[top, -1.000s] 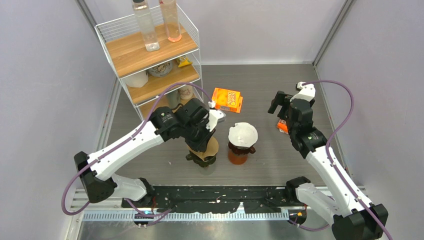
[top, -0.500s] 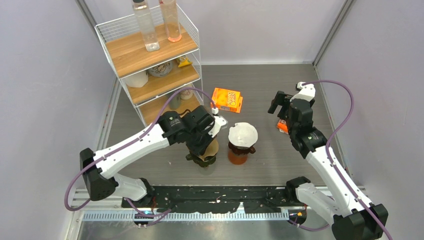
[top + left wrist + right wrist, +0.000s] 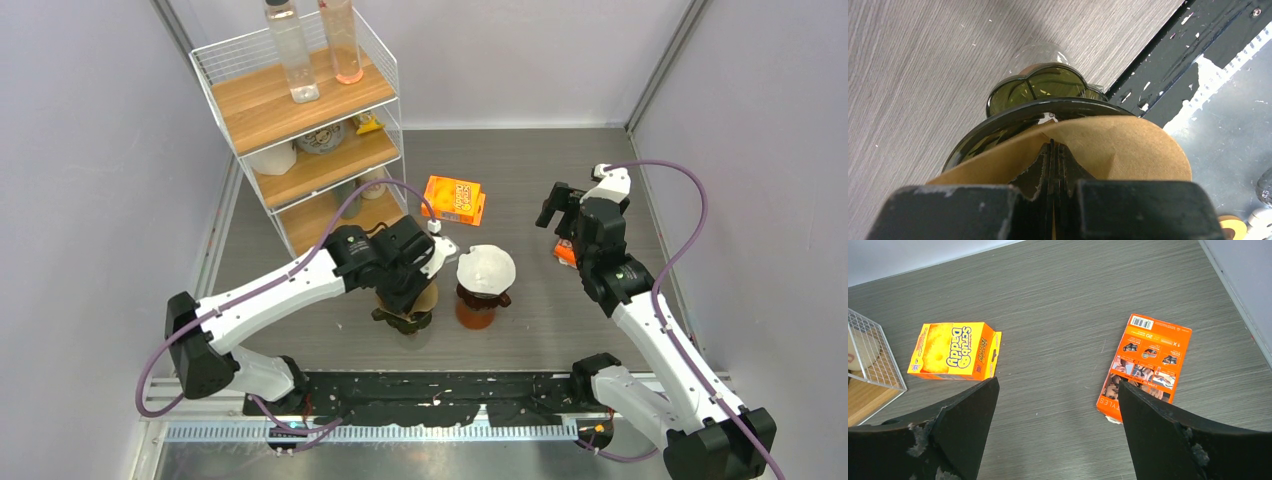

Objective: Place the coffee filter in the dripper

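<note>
My left gripper (image 3: 408,283) is shut on a brown paper coffee filter (image 3: 424,296) and holds it over a dark green glass dripper (image 3: 405,320) at the table's front middle. In the left wrist view the filter (image 3: 1128,150) fans out from the closed gripper (image 3: 1053,150), its lower edge at the dripper's dark rim (image 3: 1013,112). A second, amber dripper (image 3: 480,300) with a white filter (image 3: 486,267) in it stands just to the right. My right gripper (image 3: 563,205) is open and empty, raised over the table at the right.
A wire shelf rack (image 3: 305,110) with bottles and cups stands at the back left. A yellow-orange sponge box (image 3: 453,198) lies behind the drippers, also in the right wrist view (image 3: 955,351). An orange box (image 3: 1145,365) lies under my right gripper.
My left arm has moved slightly down with the brown filter over the green dripper. The right arm has not moved.
</note>
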### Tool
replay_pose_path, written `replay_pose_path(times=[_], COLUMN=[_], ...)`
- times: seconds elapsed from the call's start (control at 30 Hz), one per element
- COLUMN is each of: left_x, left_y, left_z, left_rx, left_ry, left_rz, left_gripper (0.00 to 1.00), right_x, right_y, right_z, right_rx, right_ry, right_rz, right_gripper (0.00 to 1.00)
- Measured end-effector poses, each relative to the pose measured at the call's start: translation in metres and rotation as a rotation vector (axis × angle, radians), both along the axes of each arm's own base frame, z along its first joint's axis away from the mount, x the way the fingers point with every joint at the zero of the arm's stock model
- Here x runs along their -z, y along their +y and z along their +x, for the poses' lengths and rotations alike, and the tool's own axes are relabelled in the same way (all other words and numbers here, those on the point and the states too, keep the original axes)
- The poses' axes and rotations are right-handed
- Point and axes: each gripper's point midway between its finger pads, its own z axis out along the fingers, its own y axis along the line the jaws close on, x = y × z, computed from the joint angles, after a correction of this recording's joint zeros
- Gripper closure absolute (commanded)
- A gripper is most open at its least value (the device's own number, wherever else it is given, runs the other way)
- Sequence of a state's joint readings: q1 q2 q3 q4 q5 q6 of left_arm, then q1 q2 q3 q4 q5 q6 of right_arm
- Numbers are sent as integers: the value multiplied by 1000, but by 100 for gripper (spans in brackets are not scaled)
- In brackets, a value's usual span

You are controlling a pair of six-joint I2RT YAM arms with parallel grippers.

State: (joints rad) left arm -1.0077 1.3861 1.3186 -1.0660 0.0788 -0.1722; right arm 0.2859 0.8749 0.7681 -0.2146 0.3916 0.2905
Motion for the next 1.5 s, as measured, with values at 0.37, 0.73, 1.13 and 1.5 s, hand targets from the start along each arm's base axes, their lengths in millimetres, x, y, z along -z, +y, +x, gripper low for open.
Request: replay_pose_path(times=[0.37, 0.73, 1.13, 1.5], left_x=[10, 14, 15, 15], left_y=[1, 1, 0, 0], left_z=[0, 3, 3, 2], left_rx=[-1, -4, -2, -1], left_ry=[2, -9, -10, -9], left_rz=[35, 55, 60, 61], left_gripper=[99, 95, 86, 76], right_x=[0, 0, 0, 3], right_y=[0, 0, -1, -2], right_z=[0, 0, 0, -1], right_rx=[0, 0, 3, 12], right_ry=[0, 0, 0, 5], right_rz=[0, 0, -1, -6], right_gripper=[5, 4, 5, 4])
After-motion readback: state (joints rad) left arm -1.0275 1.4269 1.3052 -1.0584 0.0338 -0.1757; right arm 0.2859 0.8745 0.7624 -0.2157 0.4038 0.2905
